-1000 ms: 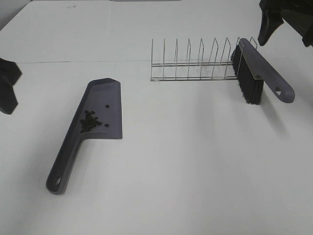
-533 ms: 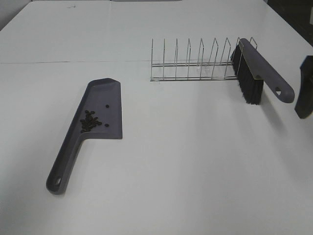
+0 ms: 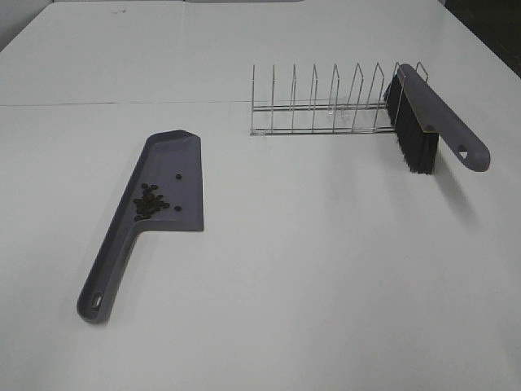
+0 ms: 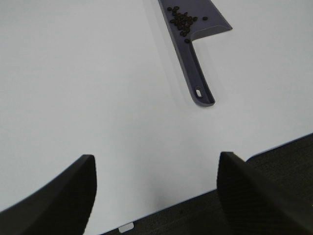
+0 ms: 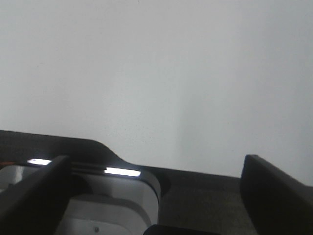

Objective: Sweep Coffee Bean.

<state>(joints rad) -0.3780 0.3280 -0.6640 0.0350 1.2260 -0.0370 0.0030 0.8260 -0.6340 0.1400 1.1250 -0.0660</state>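
Keeping both hands (image 4: 155, 196) (image 5: 146, 196) wide and empty, leaving beans (image 3: 150, 201) undisturbed in pan (image 3: 172, 175) at left, brush (image 3: 431, 122) racked upper right.

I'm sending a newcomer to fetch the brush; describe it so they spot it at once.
Start at the wire rack standing toward the back of the white table. At the rack's right end leans the brush, black bristles pointing down and its handle angling out to the right. Unlike the flat grey dustpan to the left, it has bristles and holds no coffee beans.
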